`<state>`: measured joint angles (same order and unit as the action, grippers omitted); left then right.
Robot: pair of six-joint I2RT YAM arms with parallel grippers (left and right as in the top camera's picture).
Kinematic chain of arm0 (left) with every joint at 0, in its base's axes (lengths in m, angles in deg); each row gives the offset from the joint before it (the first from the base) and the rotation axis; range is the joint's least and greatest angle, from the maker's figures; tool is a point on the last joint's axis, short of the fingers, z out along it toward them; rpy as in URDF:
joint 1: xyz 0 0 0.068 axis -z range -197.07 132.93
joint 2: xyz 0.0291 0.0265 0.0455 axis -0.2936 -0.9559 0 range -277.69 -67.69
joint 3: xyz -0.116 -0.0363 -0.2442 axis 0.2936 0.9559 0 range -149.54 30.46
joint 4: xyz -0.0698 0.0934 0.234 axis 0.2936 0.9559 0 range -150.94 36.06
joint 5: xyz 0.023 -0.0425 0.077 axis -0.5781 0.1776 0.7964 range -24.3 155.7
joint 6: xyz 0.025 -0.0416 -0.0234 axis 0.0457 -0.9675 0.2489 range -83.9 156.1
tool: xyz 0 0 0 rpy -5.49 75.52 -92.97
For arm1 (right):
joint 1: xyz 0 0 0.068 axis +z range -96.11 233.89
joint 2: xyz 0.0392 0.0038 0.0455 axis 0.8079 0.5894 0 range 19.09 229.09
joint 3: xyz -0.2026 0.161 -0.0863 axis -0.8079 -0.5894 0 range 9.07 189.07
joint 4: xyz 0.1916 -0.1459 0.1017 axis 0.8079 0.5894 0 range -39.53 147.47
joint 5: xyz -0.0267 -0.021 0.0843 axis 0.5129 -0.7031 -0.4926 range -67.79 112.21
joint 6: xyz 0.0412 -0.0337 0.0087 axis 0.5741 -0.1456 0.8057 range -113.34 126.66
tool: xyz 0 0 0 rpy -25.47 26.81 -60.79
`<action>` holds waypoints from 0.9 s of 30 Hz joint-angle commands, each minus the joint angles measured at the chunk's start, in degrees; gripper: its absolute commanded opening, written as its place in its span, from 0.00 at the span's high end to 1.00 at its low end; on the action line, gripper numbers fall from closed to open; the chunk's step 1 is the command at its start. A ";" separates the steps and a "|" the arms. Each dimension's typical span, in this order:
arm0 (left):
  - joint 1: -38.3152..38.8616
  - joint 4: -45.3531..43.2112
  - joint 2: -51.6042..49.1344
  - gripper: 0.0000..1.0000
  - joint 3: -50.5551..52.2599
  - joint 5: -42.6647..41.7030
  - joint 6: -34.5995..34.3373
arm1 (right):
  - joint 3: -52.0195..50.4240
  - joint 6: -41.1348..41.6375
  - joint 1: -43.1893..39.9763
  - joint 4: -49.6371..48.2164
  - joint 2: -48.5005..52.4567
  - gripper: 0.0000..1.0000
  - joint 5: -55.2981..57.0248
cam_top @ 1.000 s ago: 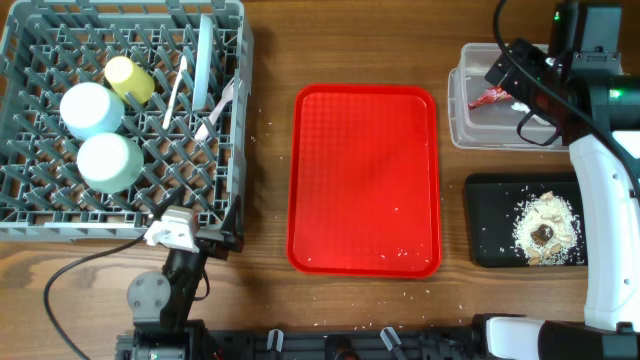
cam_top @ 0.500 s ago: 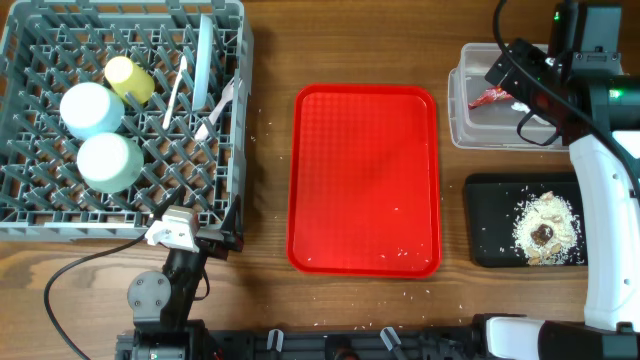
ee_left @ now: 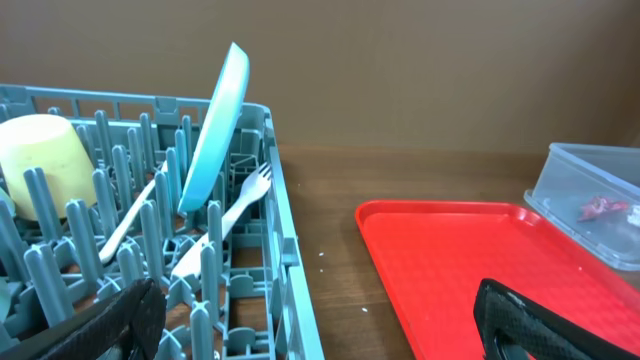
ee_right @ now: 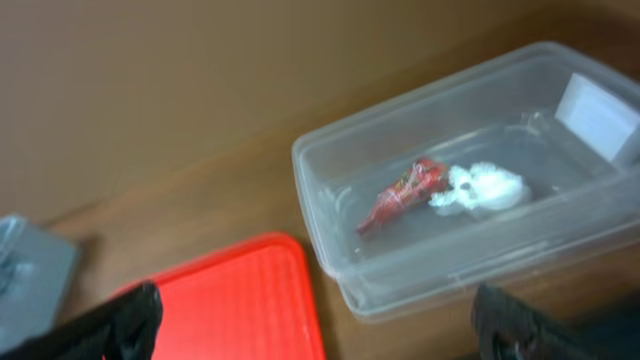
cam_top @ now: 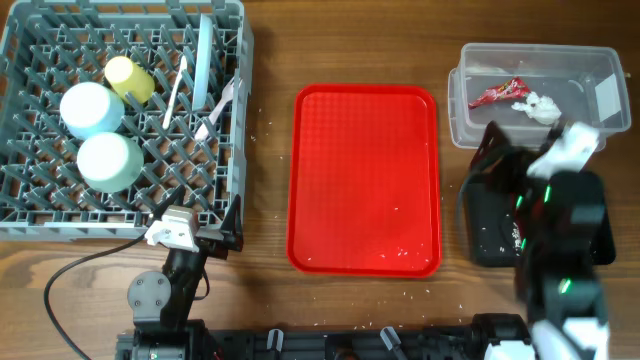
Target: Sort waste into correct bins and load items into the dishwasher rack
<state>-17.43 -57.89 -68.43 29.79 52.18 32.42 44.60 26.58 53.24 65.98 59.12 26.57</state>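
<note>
The right arm (cam_top: 560,235), over the clear tub (cam_top: 585,75) a second ago, now hangs above the black tray (cam_top: 478,228) at near right, hiding most of it. Red wrapper (cam_top: 495,94) and white tissue (cam_top: 537,106) lie in the tub, far right; a red tray (cam_top: 365,180) sits mid-table. Right gripper (ee_right: 315,325) and left gripper (ee_left: 320,325) gape wide, empty.

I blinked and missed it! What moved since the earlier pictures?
The right arm pulled back from above the clear tub toward the table's near edge. It now covers most of the black tray. That uncovers the red wrapper and white tissue lying in the tub. The dishwasher rack, red tray and left arm stayed put.
</note>
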 commanded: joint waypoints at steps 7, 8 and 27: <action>0.20 0.15 0.42 0.00 0.35 0.11 0.70 | -31.93 -9.38 0.02 -13.79 -37.77 0.00 -6.97; 0.22 0.15 0.42 0.00 0.35 0.11 0.70 | -32.72 -9.25 0.02 -13.86 -39.41 0.00 -5.64; 0.22 0.15 0.42 0.00 0.35 0.11 0.70 | -35.23 -16.92 0.02 -15.87 -39.82 0.00 -4.85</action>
<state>-17.43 -57.91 -68.49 29.77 52.18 32.42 9.48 10.82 53.24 50.42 20.19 20.97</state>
